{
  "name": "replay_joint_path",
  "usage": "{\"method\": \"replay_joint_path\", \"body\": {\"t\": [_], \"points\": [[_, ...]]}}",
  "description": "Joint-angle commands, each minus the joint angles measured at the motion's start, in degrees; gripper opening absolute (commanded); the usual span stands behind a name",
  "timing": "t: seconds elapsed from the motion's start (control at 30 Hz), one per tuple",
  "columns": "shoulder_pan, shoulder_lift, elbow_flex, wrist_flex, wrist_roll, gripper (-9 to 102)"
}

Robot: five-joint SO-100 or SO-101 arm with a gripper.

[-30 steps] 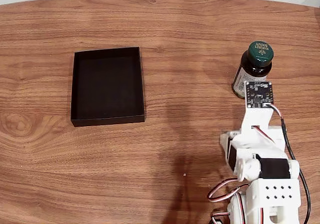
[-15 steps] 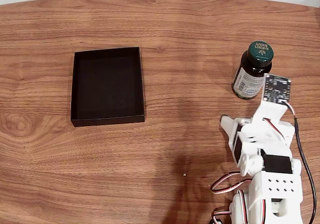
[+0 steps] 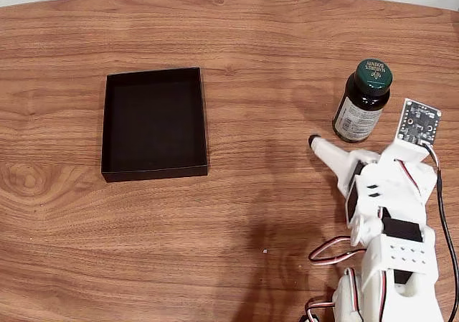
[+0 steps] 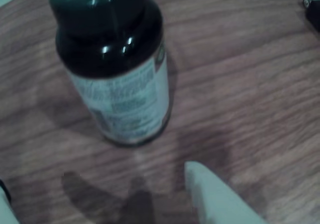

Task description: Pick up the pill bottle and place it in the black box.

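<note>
The pill bottle (image 3: 362,103) stands upright at the right of the wooden table, dark amber with a green cap and a white label. The wrist view shows the pill bottle (image 4: 117,69) close up, just ahead of the gap between the fingers. My gripper (image 3: 353,150) sits just below the bottle in the fixed view, open, with one white finger (image 3: 328,150) spread out to the left. In the wrist view my gripper (image 4: 97,181) has nothing between its jaws. The black box (image 3: 154,123) lies far to the left, with nothing in it.
A small circuit board (image 3: 419,120) on the wrist sticks up just right of the bottle. The white arm (image 3: 391,250) and its cables fill the lower right corner. Bare wood lies between the bottle and the box.
The wrist has swung to the right, so the circuit board no longer covers the bottle's lower part. The left finger has spread outward and the gripper has opened.
</note>
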Motion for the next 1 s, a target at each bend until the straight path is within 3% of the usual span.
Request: {"method": "replay_joint_path", "body": {"t": [0.0, 0.33, 0.77, 0.97], "points": [[-0.2, -4.1, -1.8, -10.9, -0.5, 46], [-1.8, -16.1, -2.5, -29.7, 7.8, 45], [0.4, -38.8, -12.3, -42.4, 8.8, 45], [2.2, -44.1, -18.1, -42.5, 5.3, 44]]}}
